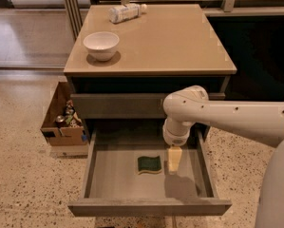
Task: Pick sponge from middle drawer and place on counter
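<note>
The sponge [149,165] lies dark green face up, with a pale yellow edge, on the floor of the open middle drawer [110,177], near its centre. My gripper [174,159] hangs from the white arm inside the drawer, just right of the sponge and slightly above the drawer floor, apart from it. The tan counter [170,42] tops the dark grey cabinet above the drawer.
A white bowl [101,45] stands at the counter's left front. A plastic bottle [126,12] lies on its side at the counter's back. A cardboard box [63,123] with cans sits on the speckled floor left of the cabinet. The drawer above [118,106] is closed.
</note>
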Controlling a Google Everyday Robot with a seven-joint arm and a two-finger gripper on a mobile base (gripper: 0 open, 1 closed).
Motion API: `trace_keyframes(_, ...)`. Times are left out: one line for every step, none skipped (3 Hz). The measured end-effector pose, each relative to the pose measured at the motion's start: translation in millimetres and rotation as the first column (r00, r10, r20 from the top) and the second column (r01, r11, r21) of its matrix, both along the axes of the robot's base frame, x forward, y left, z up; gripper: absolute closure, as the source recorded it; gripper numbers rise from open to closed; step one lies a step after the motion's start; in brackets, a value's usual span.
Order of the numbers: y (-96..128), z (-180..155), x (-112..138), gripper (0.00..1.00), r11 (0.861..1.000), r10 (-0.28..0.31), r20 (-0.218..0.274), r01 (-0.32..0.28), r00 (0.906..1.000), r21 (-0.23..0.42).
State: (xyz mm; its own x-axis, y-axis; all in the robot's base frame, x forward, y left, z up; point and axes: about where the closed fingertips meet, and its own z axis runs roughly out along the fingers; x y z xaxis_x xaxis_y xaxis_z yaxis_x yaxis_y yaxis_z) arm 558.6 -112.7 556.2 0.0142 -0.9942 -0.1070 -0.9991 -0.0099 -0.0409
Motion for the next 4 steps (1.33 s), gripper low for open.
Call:
trace_keyframes(5, -19, 5, 0.0, 1.0, 0.014, 0.003, -0.014, 0.9999, 0.015)
trace_keyframes(13, -49, 14, 0.0, 1.0, 0.028, 0.011, -0.028, 0.9995, 0.012)
trace_keyframes(24, -87, 28, 0.0, 0.999, 0.045, 0.009, -0.045, 0.9989, -0.001)
trace_keyframes(30, -105, 34, 0.0, 0.999, 0.053, 0.003, -0.053, 0.9986, -0.004)
